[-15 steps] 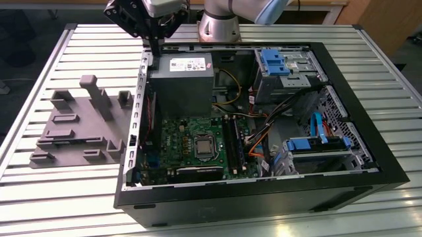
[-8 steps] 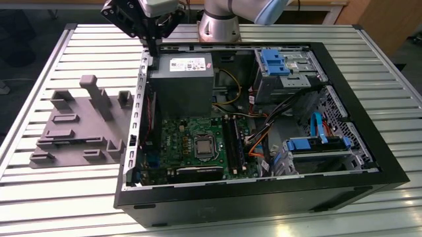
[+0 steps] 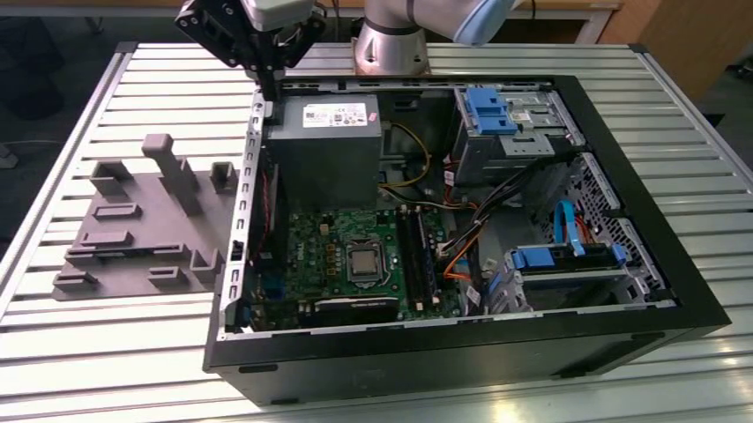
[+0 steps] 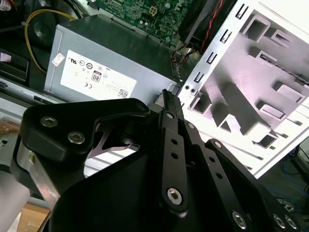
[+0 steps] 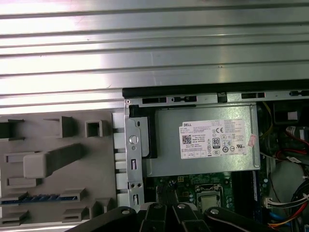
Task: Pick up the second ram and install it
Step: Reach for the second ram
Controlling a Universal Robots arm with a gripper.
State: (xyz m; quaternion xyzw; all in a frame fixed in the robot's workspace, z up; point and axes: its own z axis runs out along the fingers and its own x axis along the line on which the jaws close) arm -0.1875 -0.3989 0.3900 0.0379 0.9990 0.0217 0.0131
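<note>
The second ram (image 5: 36,197) sits on edge in the grey fixture plate (image 5: 96,166), off to the gripper's (image 4: 168,96) side and lower, so heading over could clip the case wall (image 5: 131,154) right beneath it, imo, as the arm hangs pointing down, gripper clenched on nothing.

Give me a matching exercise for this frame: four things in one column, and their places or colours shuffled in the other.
Things:
1. end effector
2. fixture plate
3. power supply
4. motherboard

Descriptions:
a. green, flat inside the computer case
b. grey box with a white label
c. on the table, at the exterior view's left of the case
d. above the case's rim, beside the power supply

Pairs: 1-d, 2-c, 3-b, 4-a.
</note>
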